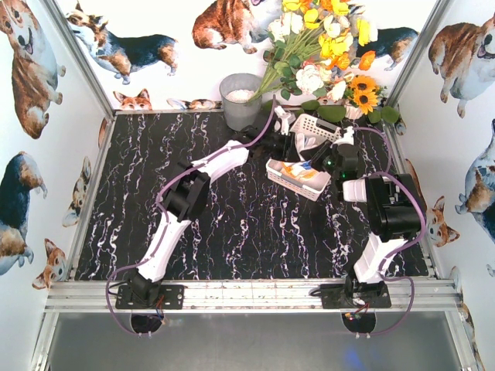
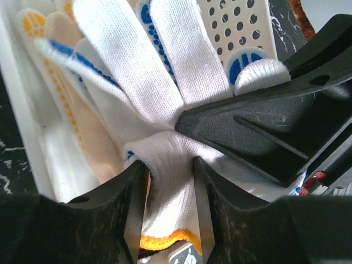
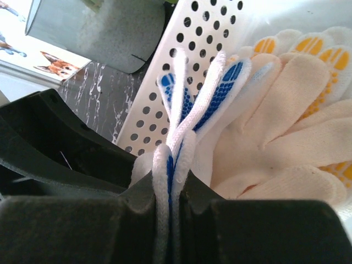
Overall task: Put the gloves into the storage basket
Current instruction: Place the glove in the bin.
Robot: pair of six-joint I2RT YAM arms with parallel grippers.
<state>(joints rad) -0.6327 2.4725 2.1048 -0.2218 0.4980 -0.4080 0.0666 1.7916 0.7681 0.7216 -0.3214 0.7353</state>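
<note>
Left claw opening at the cuff of one blue-dotted white glove (image 2: 165,71), right claw (image 3: 170,181) pinching it along a folded edge. Draped inside storage basket (image 3: 187,49) atop yellow-dotted gloves (image 3: 286,104). Judged: placement step, nearly done. Next: spread both claws, withdraw upward without snagging knit.

From above, both arms' ends cover part of the storage basket (image 1: 298,188), and the gloves (image 1: 302,171) are too small to count. In the left wrist view the blue-dotted glove (image 2: 165,71) shows its cuff above the bottom edge, one side behind a black finger (image 2: 264,132). The grey bucket (image 3: 93,27) is cut by the right wrist view's top edge.
</note>
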